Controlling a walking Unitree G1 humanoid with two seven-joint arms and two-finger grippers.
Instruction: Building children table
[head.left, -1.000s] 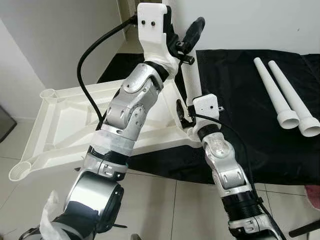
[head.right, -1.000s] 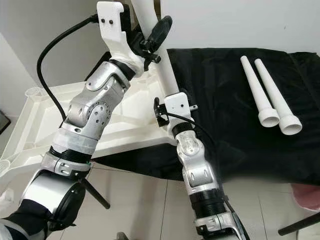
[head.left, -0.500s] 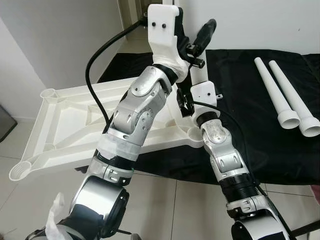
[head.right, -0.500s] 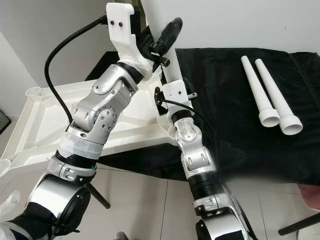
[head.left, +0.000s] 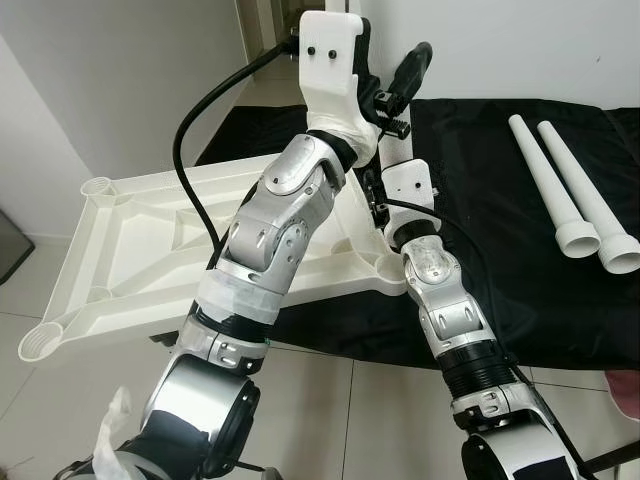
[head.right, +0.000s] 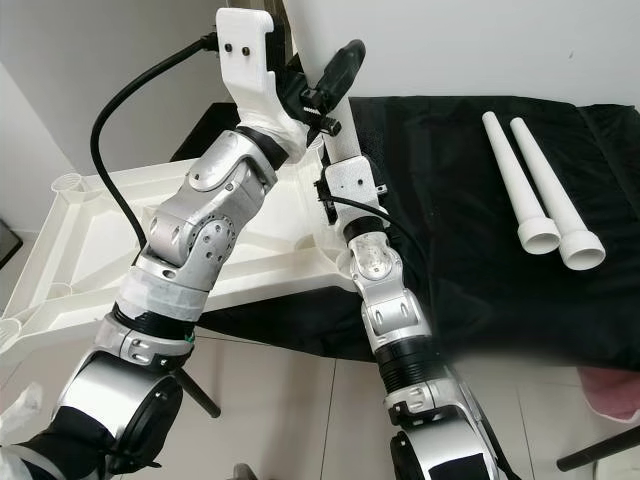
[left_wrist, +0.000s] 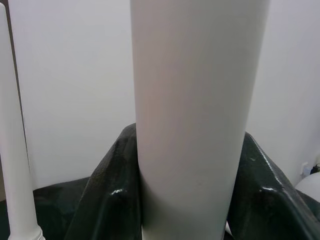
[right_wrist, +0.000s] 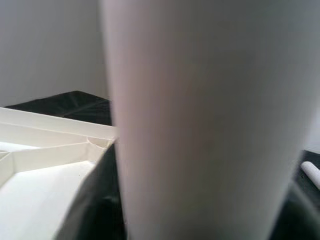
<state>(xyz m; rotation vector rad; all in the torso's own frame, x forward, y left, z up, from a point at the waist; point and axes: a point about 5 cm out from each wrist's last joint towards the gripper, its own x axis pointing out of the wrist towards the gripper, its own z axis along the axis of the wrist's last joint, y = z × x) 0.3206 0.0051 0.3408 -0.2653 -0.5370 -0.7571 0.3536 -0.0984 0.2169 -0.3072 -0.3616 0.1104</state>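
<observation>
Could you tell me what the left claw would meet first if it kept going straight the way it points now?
The left claw is already shut on the upright white leg; beyond it, probably the white wall.

Head views bright, even indoor light, sharp across the frame; soft shadows under the white tabletop (head.left: 130, 250) on the pale floor; mild highlights on the silver arm shells. Black cloth (head.right: 470, 190) reads matte, folds faintly visible; wrist views dimmer; the table leg (left_wrist: 197, 115) close to the lens, soft-edged in the left wrist view, blurred in the right; glossy glints on the black fingers (left_wrist: 107, 200).
</observation>
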